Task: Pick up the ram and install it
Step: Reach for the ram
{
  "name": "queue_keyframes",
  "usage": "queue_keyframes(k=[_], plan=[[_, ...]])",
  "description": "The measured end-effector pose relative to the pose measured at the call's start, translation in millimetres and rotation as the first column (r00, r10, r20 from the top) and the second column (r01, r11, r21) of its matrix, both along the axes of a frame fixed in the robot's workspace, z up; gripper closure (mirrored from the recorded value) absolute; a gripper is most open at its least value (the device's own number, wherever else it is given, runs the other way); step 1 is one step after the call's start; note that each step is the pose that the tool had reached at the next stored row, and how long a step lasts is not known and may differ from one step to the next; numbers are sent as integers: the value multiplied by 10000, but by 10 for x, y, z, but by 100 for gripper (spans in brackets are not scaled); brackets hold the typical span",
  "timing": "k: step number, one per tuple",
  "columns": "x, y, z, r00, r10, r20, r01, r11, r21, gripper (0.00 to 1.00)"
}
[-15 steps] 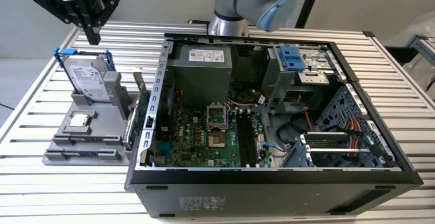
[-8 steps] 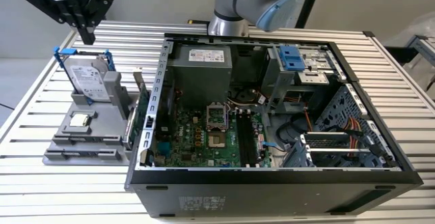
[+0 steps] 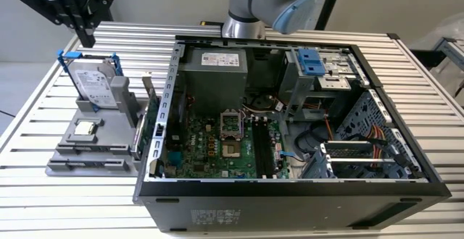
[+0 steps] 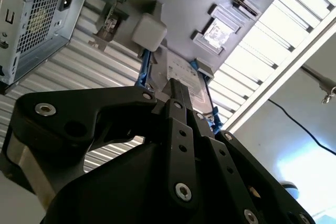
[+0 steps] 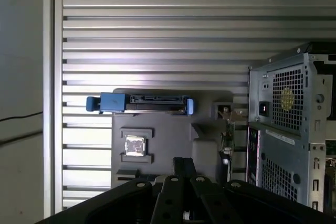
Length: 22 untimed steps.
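My gripper (image 3: 86, 39) hangs over the table's far corner on the exterior view's left, above and behind the grey parts holder (image 3: 69, 144). Its black fingers (image 4: 176, 85) are pressed together with nothing between them. The ram is hidden from me at this moment. In the open computer case (image 3: 290, 193), the motherboard's long black slots (image 3: 262, 149) lie to the right of the processor socket. In the first wrist view, the gripper (image 5: 184, 162) hovers over the holder (image 5: 168, 129).
On the holder stand an upright hard drive (image 3: 94, 84) in blue rails, a small square silver processor chip (image 3: 87, 127) and an upright green expansion card (image 3: 143, 133) with a metal bracket. The arm's base (image 3: 250, 11) rises behind the case. The table top is ribbed metal.
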<state>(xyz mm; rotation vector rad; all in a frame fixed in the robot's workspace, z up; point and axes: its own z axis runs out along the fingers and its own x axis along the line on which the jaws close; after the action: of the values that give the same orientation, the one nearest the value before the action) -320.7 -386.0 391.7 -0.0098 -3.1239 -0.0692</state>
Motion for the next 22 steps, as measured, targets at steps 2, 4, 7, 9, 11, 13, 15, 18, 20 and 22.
queue_keyframes(k=[2, 4, 7, 9, 11, 13, 15, 18, 20, 22], plan=[[-25, 0, 0, 10000, 0, -1, 0, 10000, -1, 100], [-49, 0, 0, 10000, 0, -1, 0, 10000, -1, 100], [-83, 0, -1, 10000, 0, -1, 0, 10000, -1, 100], [-105, 0, -1, 10000, 0, -1, 0, 10000, -1, 100], [-127, 0, -1, 10000, 1, -1, -1, 10000, -1, 100], [-147, 1, -2, 10000, 1, -1, -1, 10000, -1, 100], [-166, 1, -2, 10000, 1, -1, -1, 10000, 0, 100], [-191, 3, -2, 10000, 0, 0, 0, 10000, 0, 100], [-205, 4, -2, 10000, 1, -1, -1, 10000, -1, 100], [-210, 4, -2, 10000, 1, -1, -1, 10000, -1, 100]])
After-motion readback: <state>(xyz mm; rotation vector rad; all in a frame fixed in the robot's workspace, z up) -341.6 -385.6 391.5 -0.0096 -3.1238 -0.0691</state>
